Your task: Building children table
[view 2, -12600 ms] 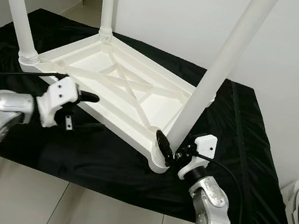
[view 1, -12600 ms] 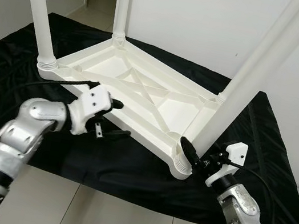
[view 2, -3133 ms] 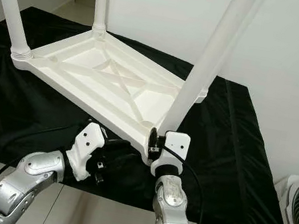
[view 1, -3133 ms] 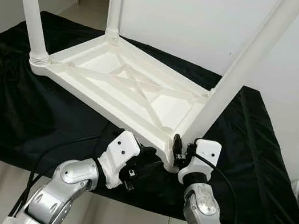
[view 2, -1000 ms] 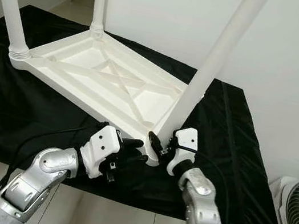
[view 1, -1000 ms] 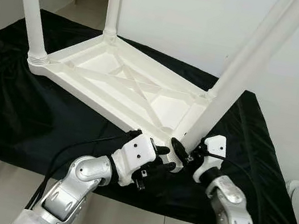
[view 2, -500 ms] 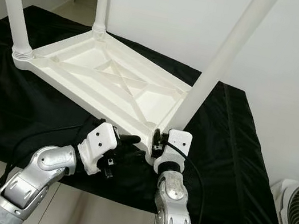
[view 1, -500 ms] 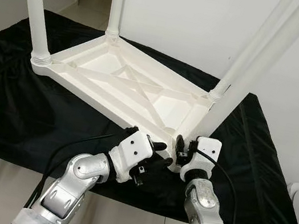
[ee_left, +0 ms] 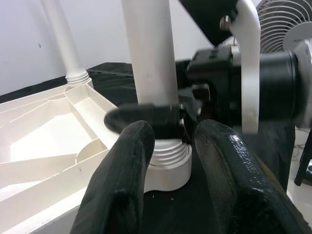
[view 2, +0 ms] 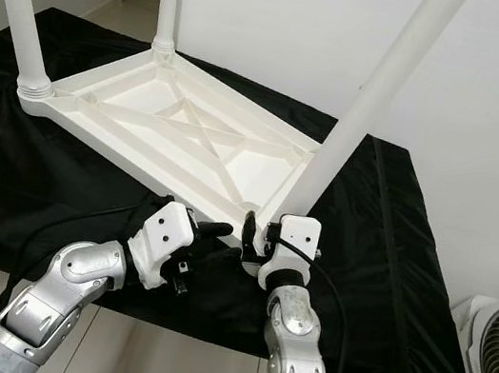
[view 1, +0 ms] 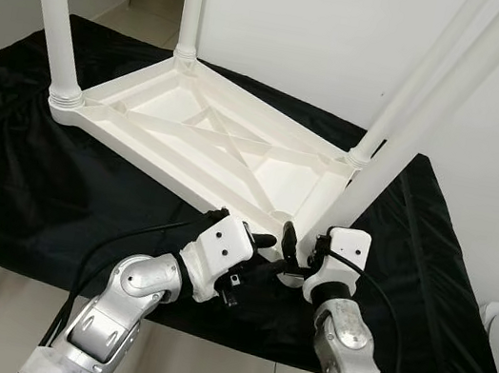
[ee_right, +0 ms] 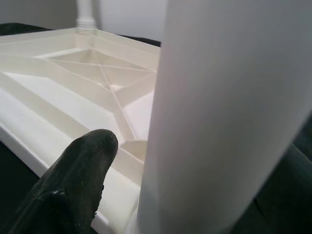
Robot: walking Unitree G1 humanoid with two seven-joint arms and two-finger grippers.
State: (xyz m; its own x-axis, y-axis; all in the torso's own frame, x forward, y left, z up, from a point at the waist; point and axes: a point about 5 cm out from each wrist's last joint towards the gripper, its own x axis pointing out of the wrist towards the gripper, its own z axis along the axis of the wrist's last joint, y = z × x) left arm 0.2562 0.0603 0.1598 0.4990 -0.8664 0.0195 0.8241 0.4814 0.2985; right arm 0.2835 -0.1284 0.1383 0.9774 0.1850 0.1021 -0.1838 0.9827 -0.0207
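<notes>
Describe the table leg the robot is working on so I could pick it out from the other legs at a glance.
On the black cloth lies an upside-down white table with its legs pointing up. The leg being worked rises from the corner nearest the robot. Unlike the other legs, it has the right gripper and left gripper at its base.
</notes>
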